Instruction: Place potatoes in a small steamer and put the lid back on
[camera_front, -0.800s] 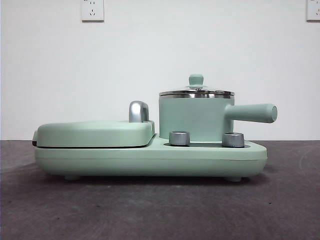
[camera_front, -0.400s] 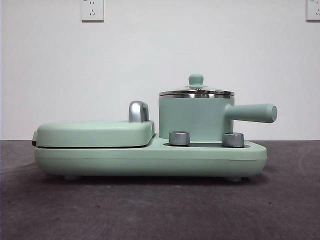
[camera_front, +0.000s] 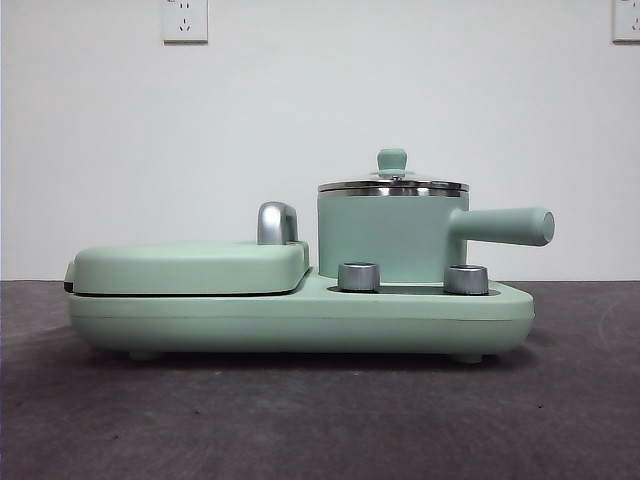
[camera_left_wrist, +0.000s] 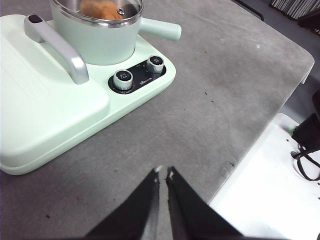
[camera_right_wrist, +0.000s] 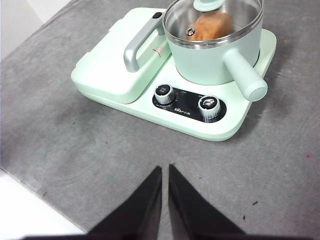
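The mint-green small steamer stands on the right of the green cooker base, side handle pointing right. The glass lid with its green knob sits on the pot. The orange-brown potato lies inside the pot under the lid; it also shows in the left wrist view. My left gripper is shut and empty above the bare table, apart from the cooker. My right gripper is shut and empty over the table in front of the cooker. Neither arm shows in the front view.
The flat green grill cover with a silver handle takes the cooker's left half. Two silver dials sit in front of the pot. The table edge and a white surface lie near the left gripper.
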